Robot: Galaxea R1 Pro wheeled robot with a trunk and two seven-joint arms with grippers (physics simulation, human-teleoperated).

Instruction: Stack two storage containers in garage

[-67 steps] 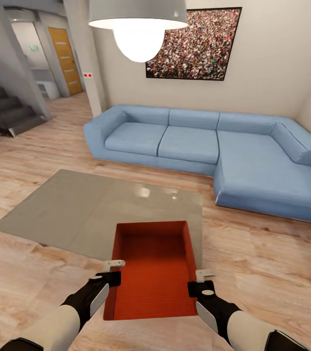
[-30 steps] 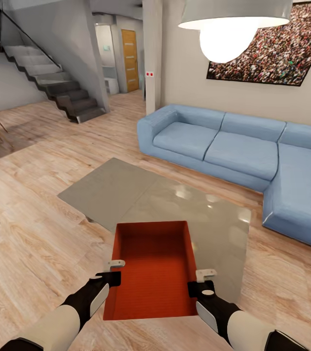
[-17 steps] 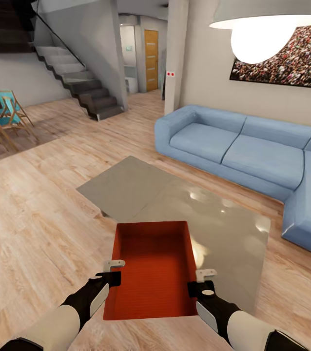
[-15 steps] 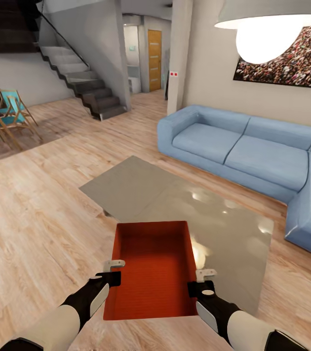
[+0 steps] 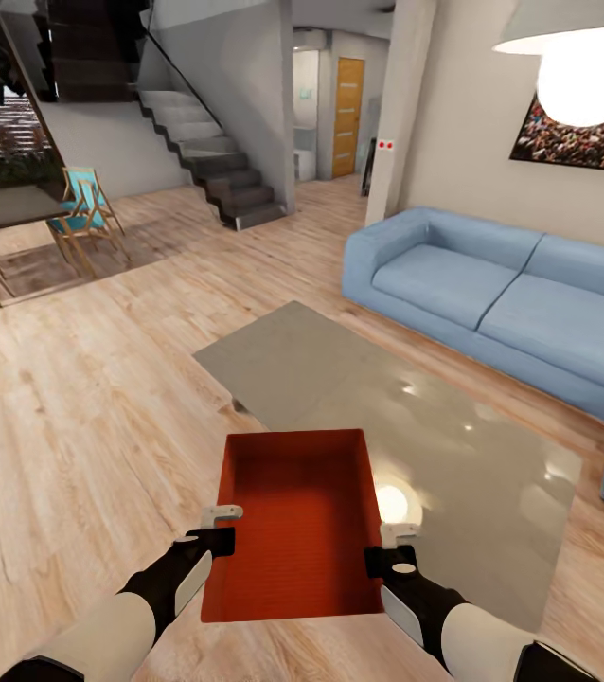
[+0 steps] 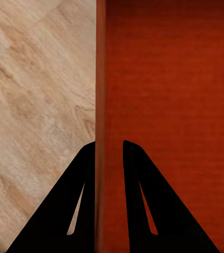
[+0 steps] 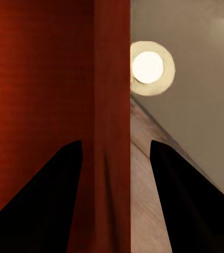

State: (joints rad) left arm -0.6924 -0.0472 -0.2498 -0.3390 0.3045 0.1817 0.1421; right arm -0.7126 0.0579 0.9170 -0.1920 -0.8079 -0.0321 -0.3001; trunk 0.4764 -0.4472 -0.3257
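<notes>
One orange-red open-top storage container [image 5: 297, 516] hangs level in front of me, above the near edge of the low glass-topped table [image 5: 340, 388] in the living room. My left gripper [image 5: 219, 527] is shut on its left wall and my right gripper [image 5: 397, 542] on its right wall. In the left wrist view the two dark fingers [image 6: 85, 179] straddle the thin wall of the container [image 6: 169, 105], with wood planks beside it. In the right wrist view the container's wall [image 7: 112, 105] runs between the fingers [image 7: 64, 179], and the table's glass beside it reflects a lamp. The container is empty inside.
A blue sofa [image 5: 472, 284] stands at the right, beyond the table. Light wood floor [image 5: 75, 398] stretches to the left and ahead. Dark stairs [image 5: 217, 170], a wooden door [image 5: 347, 114] and a pillar [image 5: 392, 142] lie at the back; a blue folding chair [image 5: 84, 204] stands far left. A lamp [image 5: 586, 57] hangs top right.
The whole view has swung to the left: sofa, table and lamp slid right, while the stairs and chair came into sight. Both grippers and the container keep the same place before me.
</notes>
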